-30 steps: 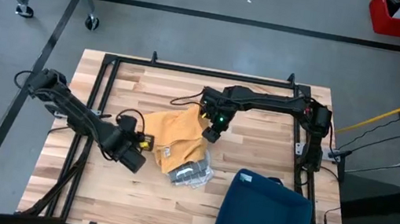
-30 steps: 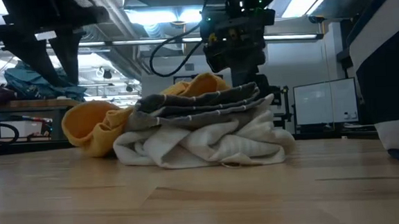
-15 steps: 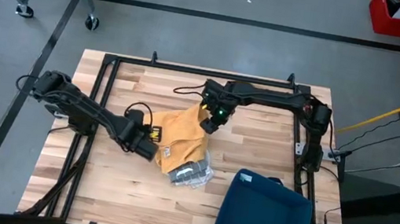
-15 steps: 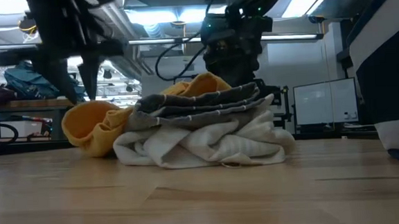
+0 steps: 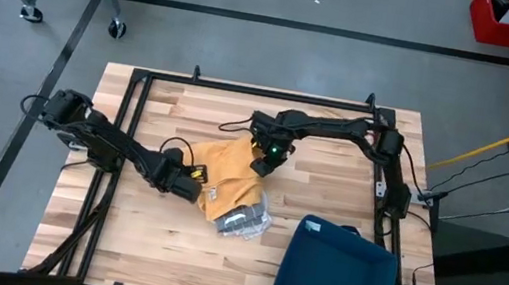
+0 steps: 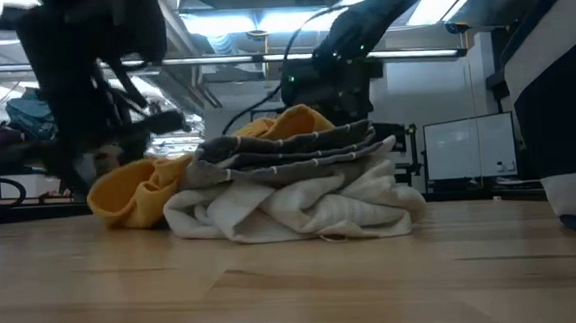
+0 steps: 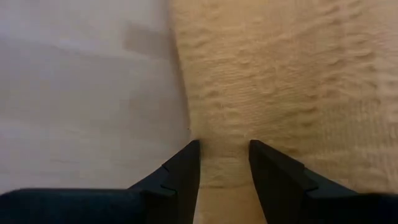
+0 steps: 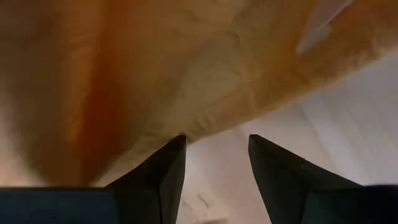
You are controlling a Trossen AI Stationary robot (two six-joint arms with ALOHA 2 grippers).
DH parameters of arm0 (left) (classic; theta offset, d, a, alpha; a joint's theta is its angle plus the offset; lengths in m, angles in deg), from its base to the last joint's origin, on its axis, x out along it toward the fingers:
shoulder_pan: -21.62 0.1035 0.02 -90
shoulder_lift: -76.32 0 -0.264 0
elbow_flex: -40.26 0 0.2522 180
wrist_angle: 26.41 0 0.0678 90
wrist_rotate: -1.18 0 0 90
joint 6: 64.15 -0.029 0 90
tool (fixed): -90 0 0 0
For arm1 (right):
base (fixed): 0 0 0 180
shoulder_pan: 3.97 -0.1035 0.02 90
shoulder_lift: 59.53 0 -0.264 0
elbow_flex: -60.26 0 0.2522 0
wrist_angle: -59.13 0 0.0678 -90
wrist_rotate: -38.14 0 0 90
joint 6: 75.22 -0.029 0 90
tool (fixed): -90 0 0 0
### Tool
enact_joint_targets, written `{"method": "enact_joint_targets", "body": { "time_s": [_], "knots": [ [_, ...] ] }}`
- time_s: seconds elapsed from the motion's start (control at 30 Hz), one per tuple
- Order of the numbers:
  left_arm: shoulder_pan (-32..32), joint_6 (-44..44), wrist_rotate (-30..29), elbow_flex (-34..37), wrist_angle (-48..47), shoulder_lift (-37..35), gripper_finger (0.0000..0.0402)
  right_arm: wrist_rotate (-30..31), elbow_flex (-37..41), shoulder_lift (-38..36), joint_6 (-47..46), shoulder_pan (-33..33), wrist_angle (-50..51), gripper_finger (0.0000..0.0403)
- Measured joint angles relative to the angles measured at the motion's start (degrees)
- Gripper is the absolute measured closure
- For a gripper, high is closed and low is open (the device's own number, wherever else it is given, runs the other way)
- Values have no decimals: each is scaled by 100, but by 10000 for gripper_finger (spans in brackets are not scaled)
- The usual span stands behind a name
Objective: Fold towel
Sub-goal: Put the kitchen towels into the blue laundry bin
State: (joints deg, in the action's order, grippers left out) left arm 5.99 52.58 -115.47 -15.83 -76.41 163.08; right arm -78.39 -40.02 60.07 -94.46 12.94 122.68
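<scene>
Overhead, the yellow towel (image 5: 222,170) is lying crumpled near the middle of the wooden surface (image 5: 325,214), with a grey-and-white cloth (image 5: 243,221) bunched at its near edge and a blue bin (image 5: 336,276) sitting beside them; the left gripper (image 5: 189,185) is reaching the towel's left edge while the right gripper (image 5: 263,162) is hanging at its far right corner. Level with the surface, the towel (image 6: 135,191) is heaped behind the cloth (image 6: 290,196), and both arms are looming dark behind the pile. Through the left wrist, the left gripper (image 7: 224,155) is showing its jaws parted over the towel (image 7: 280,81) edge, gripping nothing. Through the right wrist, the right gripper (image 8: 216,149) is likewise spread at the towel (image 8: 155,68) hem, empty. Judging by this, the grasping step is under way; next, both jaws need closing on the fabric before spreading it flat.
</scene>
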Motion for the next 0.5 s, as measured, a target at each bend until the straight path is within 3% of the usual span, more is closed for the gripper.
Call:
{"method": "enact_joint_targets", "body": {
  "time_s": [0.23, 0.5],
  "knots": [
    [249, -678, 212, 669, 2417, -21, 270, -161, -33, 441, -103, -31, -36, 224],
    [502, -1247, 711, 723, 3005, -9, 270, -368, -11, 589, -274, -277, -468, 224]
  ]
}}
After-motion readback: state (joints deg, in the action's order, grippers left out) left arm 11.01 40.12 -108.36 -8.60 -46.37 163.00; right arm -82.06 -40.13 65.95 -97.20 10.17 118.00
